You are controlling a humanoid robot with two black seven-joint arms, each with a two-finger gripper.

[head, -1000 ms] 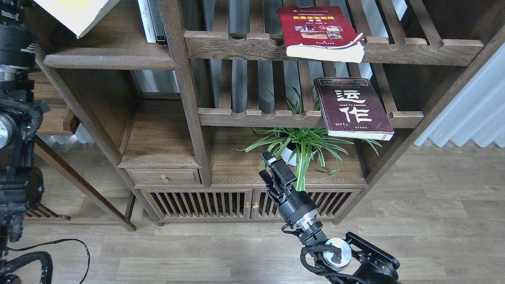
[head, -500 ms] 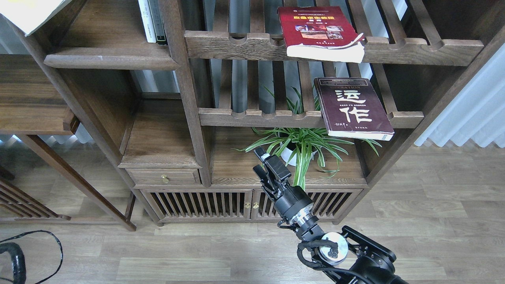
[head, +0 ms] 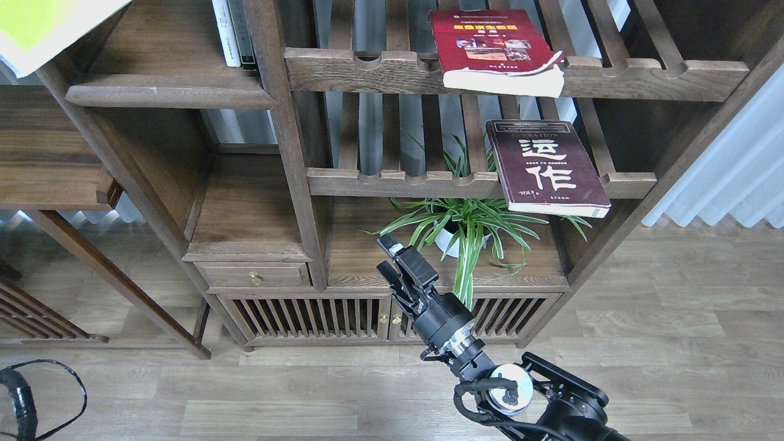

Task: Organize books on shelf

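Right gripper [head: 388,257] sits lower-centre of view, in front of the cabinet top; over the last second it has slid toward 10 o'clock, away from the spider plant [head: 467,225]. Fingers show a narrow gap, nothing between them.

Left arm has dropped out of view since a second ago; only a loop of black cable [head: 24,398] remains at 8 o'clock. I cannot see the left gripper, so no word on its jaws.

Yellow-green book [head: 46,24] now shows at the 10 o'clock corner, cut off by the frame, tilted. It has shifted left off the solid shelf [head: 168,95]. What holds it is out of view.

Judgement: that book is in transit, not yet placed. The other two wait.

Red book [head: 490,46] lies flat on the upper slatted rack [head: 643,76], at 1 o'clock, its page edge overhanging the front rail. Maroon book [head: 545,165] lies tilted on the lower slatted rack [head: 404,182], its corner hanging past the rail.

Slim white and dark volumes [head: 234,33] stand upright at the shelf's right end. Grey-brown plank floor [head: 643,343] below; pale curtain [head: 735,171] at 3 o'clock.
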